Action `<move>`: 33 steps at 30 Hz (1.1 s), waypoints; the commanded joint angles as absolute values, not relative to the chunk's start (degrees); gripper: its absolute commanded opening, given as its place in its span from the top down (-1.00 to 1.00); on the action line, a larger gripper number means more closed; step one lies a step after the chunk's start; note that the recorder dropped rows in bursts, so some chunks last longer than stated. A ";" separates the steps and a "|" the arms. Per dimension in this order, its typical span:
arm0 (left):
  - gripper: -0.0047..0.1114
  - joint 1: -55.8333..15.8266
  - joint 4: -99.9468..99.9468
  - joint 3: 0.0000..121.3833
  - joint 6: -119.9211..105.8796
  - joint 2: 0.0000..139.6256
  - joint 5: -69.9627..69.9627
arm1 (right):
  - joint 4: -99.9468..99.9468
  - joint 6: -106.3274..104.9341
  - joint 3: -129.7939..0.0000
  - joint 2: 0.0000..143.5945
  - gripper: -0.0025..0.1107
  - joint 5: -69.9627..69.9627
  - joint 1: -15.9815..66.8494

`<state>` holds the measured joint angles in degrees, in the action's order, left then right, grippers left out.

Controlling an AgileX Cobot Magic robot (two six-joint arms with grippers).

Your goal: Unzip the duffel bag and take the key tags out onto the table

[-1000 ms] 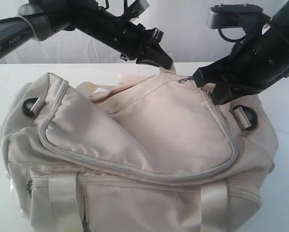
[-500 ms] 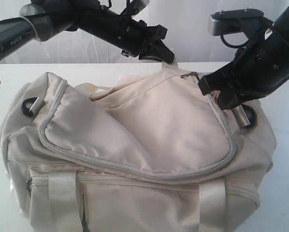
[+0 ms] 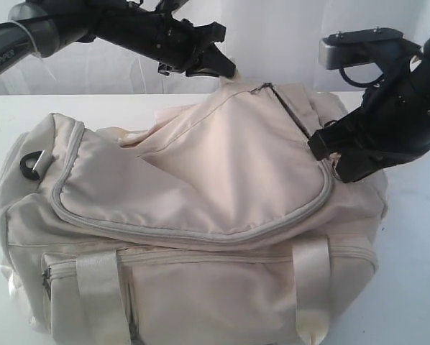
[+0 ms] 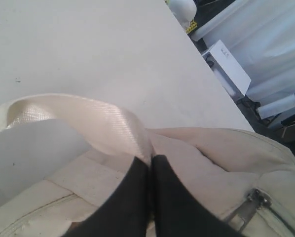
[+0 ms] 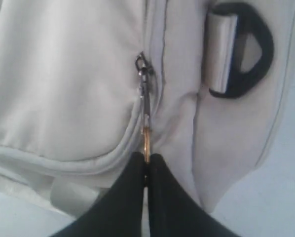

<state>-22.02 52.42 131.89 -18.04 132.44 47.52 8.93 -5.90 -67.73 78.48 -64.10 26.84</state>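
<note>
Aloft, left gripper (image 4: 151, 165): clenched on satin strap (image 4: 88, 116) above duffel bag (image 3: 200, 194).
Right gripper (image 5: 146, 168): angled down, pinching zipper pull (image 5: 145, 118).
Table (image 3: 416, 251): plain white.
Backdrop: white curtain (image 3: 272, 43).

"piper", near the edge, on left arm (image 3: 6, 44)

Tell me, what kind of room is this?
Probably a robot lab or test room: a plain white table, white curtains behind, and two black robot arms working on a duffel bag.
</note>
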 commanded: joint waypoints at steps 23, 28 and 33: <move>0.28 -20.01 52.63 132.68 -18.18 131.38 52.44 | 21.09 -13.13 -50.66 68.07 0.72 -54.48 26.85; -0.25 -20.01 52.85 132.79 -22.31 130.12 54.64 | 21.09 -13.13 -50.87 68.07 0.15 -54.36 26.85; -0.20 -20.01 52.56 132.79 -26.72 125.84 59.83 | 19.87 -13.13 -54.75 67.26 -0.09 -55.57 26.85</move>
<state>-20.03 51.74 132.46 -23.86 129.15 55.64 20.46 -12.24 -52.25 68.27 -55.29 26.84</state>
